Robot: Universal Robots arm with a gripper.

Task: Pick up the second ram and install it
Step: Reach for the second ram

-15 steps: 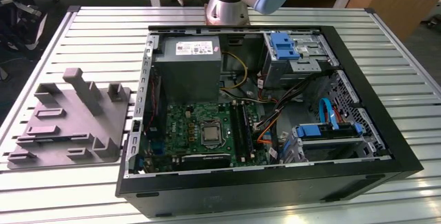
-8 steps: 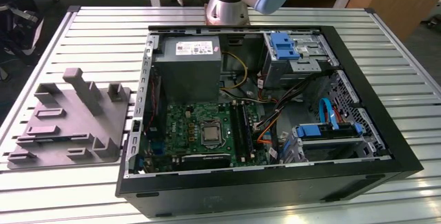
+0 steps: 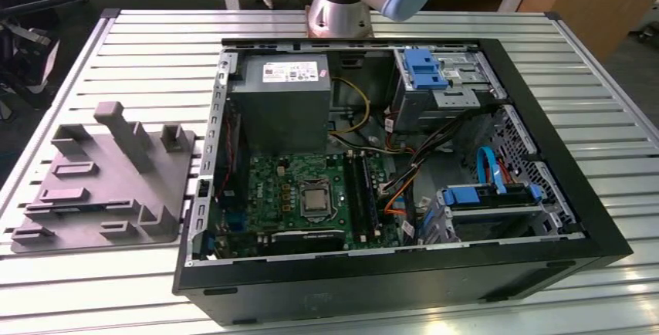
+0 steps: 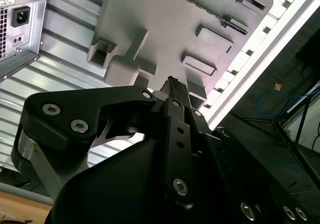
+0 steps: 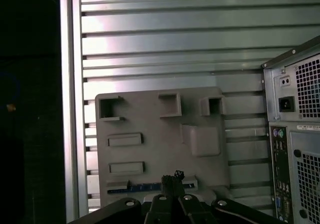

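Inspector: Location of the second ram?

Arm: In the first wrist view the second ram (image 5: 137, 188) sits in a slot of the grey tray (image 5: 150, 129), along the tray side nearest my fingertips. It reads as a thin dark strip with a blue tinge. The tray rests on the slatted table (image 3: 154, 49), beside the open computer case (image 3: 412, 277), on the exterior view's left.

Inspector: Fingers?

Arm: My gripper (image 5: 172, 177) hangs above the tray, close to that slot. The two fingers meet at the tips, with nothing visible between them. The second wrist view agrees. I see no contact with the ram.

Inspector: Handling assessment?

Arm: I judge it light, stiff and thin. Its chips and contact edge would not tolerate bending or scraping. The flat faces are probably smooth, so a weak pinch could slip. Best hold, in my judgement, is across the two flat faces, near mid-length on the upper edge and square, so it cannot pivot. How tightly the slot holds it, I cannot tell.
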